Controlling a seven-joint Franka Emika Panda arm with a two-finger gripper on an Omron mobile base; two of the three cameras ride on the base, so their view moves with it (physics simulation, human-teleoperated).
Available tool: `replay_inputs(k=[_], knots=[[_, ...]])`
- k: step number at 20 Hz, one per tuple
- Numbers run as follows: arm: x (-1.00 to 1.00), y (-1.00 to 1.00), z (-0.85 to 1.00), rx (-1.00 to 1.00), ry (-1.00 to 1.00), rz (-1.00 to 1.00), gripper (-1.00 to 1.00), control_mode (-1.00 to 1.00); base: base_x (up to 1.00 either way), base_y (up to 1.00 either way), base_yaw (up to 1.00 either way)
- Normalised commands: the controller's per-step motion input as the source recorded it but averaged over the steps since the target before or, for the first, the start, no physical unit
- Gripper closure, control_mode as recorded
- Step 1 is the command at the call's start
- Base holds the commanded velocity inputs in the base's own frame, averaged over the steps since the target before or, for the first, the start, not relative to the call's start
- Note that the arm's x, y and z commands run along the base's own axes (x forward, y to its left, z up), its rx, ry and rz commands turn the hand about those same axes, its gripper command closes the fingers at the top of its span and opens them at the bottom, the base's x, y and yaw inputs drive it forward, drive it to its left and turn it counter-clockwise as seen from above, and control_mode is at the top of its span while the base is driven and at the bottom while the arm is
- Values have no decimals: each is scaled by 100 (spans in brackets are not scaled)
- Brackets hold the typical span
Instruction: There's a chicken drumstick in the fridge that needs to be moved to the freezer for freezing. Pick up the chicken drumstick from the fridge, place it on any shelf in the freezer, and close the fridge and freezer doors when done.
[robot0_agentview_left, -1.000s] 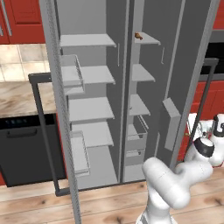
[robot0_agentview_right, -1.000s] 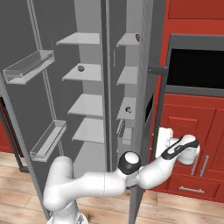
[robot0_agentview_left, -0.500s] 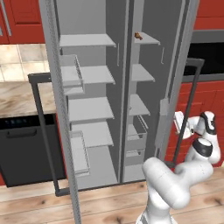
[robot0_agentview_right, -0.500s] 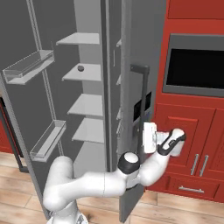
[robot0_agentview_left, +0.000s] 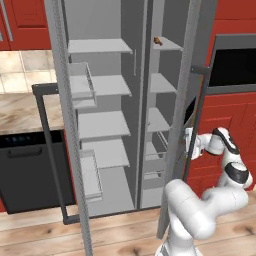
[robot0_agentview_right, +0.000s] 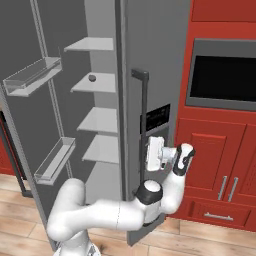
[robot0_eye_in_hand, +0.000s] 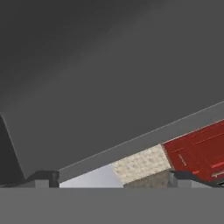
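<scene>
The gripper (robot0_agentview_right: 150, 154) presses against the outer face of the right door (robot0_agentview_right: 150, 75), near its dark handle (robot0_agentview_right: 142, 125); its fingers sit wide apart, holding nothing. This door stands partly swung in. Farther left, the other door (robot0_agentview_left: 70, 130) hangs wide open. Far back, the chicken drumstick (robot0_agentview_left: 157, 40) lies on the top shelf (robot0_agentview_left: 167, 46) of the right compartment.

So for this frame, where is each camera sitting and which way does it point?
Left base view: behind the arm to its left, facing the open fridge; the arm rises lower right, gripper at the right-hand door.
Right base view: behind to its right, facing that door's outer face; the arm rises lower left.
Hand view: on the hand, close against the grey door panel; finger tips at the bottom.
Both base views share the door and shelves.
</scene>
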Motion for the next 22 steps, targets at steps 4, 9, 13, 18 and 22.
replay_inputs(k=[4,9,13,18,22], knots=[[41,97,-3,3,-12,-46,-100,-100,0,0,0],[46,81,-3,2,-10,-45,-100,-100,0,0,0],[58,56,-4,0,-5,-45,-100,-100,0,0,0],[72,29,0,0,0,-47,-100,-100,0,0,0],[80,1,1,0,7,-41,-100,-100,0,0,0]])
